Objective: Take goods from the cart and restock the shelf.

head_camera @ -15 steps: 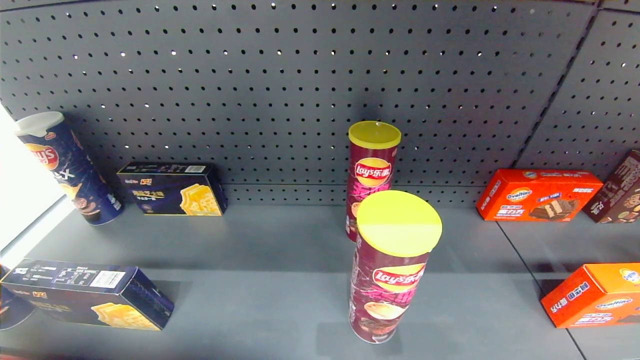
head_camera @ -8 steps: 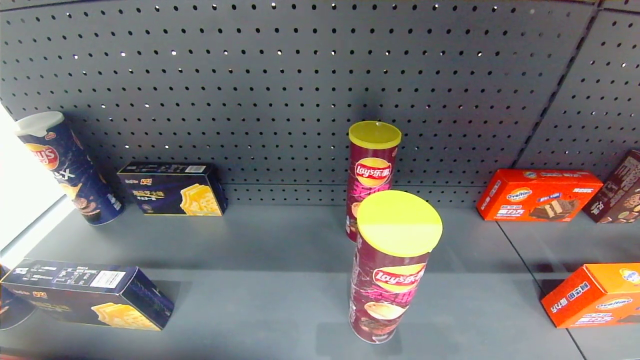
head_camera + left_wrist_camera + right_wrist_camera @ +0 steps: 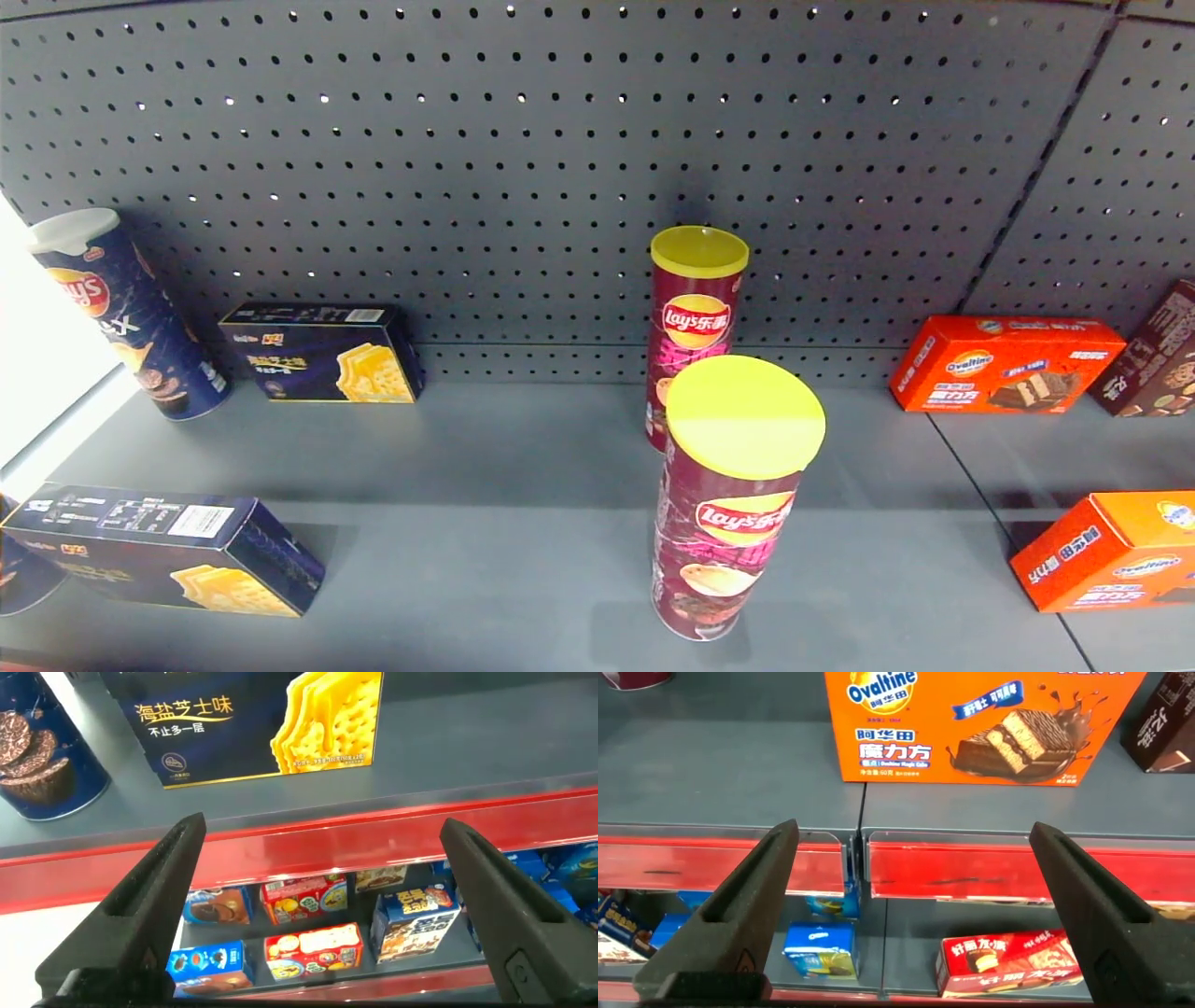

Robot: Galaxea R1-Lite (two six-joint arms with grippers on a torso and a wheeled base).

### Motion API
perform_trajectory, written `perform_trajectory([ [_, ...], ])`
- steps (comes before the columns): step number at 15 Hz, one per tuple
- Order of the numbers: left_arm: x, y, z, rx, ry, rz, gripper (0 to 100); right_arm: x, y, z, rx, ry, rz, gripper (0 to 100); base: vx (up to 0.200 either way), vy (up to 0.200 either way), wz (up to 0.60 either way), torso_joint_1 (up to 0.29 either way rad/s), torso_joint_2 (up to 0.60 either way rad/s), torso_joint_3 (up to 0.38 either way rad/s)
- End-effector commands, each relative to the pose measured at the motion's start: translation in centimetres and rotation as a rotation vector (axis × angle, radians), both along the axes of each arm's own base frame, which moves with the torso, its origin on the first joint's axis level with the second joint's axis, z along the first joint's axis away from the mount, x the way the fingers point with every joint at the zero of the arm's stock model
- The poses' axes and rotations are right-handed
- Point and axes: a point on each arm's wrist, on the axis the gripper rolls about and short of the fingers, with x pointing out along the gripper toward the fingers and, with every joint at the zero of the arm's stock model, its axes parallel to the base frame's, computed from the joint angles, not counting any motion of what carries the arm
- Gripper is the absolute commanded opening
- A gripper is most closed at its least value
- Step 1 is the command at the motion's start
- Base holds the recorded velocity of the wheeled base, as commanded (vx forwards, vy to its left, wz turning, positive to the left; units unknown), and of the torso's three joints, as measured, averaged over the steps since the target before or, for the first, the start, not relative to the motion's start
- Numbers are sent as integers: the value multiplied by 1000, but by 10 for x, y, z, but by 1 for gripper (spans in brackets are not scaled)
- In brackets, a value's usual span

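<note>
The grey metal shelf with its perforated back panel already carries goods. At its middle, two tall maroon chip cans with yellow lids stand upright, the front can close before the back can, which is by the panel. Off to the left a dark blue chip can with a white lid stands at the back, a navy cracker box beside it and a second navy cracker box lying near the front edge. To the right lie an orange chocolate-wafer box at the back, another orange box near the front, and a dark brown box at the far edge. Both arms hang low before the shelf's red front rail. The left gripper has its black fingers spread wide around nothing, facing the front navy box. The right gripper is likewise spread wide and empty, facing the front orange box.
</note>
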Motion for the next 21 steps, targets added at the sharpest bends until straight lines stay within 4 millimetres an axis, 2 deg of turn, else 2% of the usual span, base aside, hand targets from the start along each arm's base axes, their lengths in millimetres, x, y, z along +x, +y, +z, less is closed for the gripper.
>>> perform_trajectory([
  [1,0,0,0,0,2,0,100,0,0,0,0,-2,0,100,0,0,0,0,0,0],
  [5,0,0,0,-5,3,8,100,0,0,0,0,-2,0,100,0,0,0,0,0,0],
  [7,0,2,0,0,-1,72,100,0,0,0,0,-3,0,100,0,0,0,0,0,0],
  [21,0,2,0,-35,2,77,100,0,0,0,0,-2,0,100,0,-14,0,0,1,0],
])
